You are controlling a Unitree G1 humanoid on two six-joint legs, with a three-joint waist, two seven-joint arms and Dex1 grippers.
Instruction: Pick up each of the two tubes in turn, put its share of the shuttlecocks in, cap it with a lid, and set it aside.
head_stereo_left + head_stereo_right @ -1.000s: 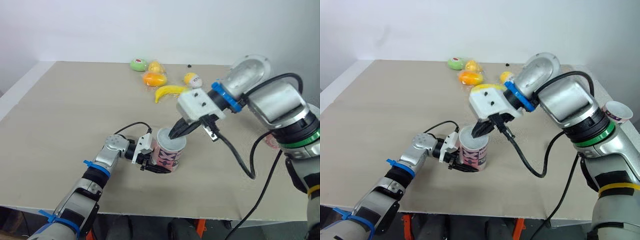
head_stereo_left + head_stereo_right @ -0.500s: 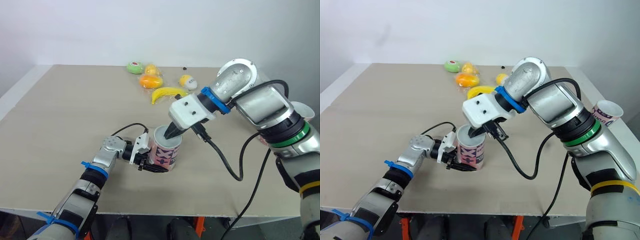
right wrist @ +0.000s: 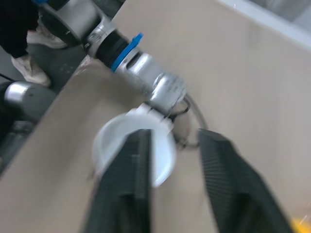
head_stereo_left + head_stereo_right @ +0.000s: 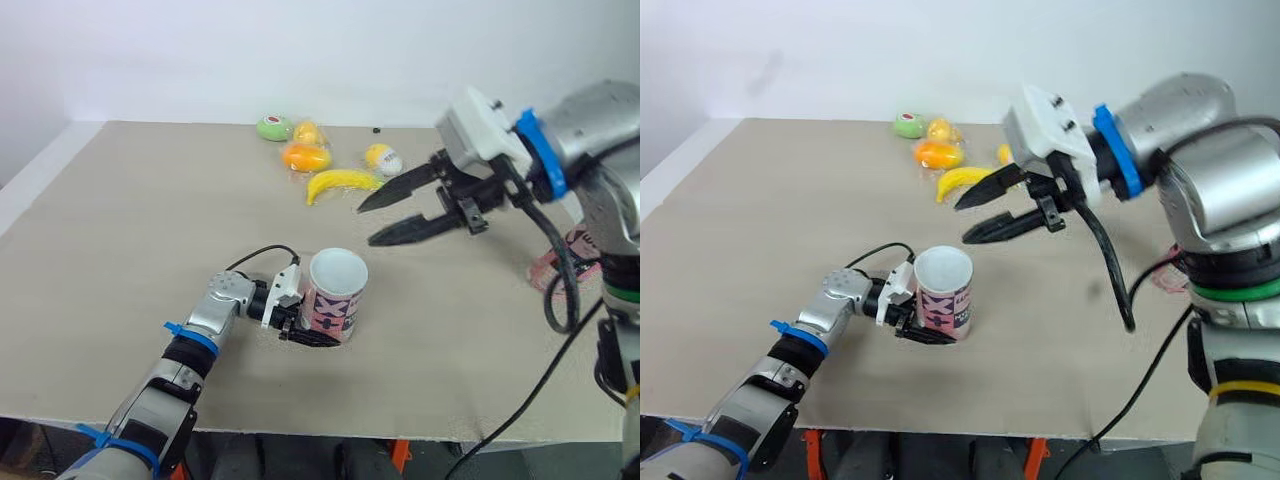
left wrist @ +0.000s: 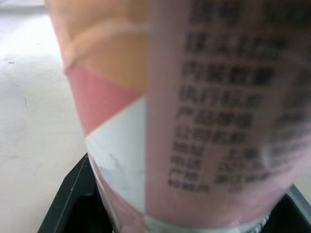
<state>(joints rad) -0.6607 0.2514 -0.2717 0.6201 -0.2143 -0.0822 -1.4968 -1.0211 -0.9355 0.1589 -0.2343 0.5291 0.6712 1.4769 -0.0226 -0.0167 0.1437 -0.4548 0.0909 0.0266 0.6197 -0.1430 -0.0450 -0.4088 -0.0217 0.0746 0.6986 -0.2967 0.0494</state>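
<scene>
A pink patterned tube [image 4: 333, 305] stands upright near the table's front edge, its top a white round face [image 3: 133, 145]. My left gripper [image 4: 308, 334] reaches in from the left, black fingers [image 5: 73, 194] clasped round the tube's lower part. My right gripper [image 4: 365, 226] hovers open above and to the right of the tube, empty, its tips pointing left. A second pink patterned item [image 4: 560, 265] lies at the table's right edge, partly hidden behind my right arm and its cable.
Toy fruit sits at the back of the beige table [image 4: 120, 230]: a green piece [image 4: 275, 128], an orange one [image 4: 307, 157], a banana [image 4: 340, 182] and a yellow-white ball [image 4: 382, 158]. A black cable [image 4: 262, 254] loops behind the left wrist.
My right gripper, shut and pressed down on the tube's top before, has lifted up and to the right and opened. The left gripper and the tube stay where they were.
</scene>
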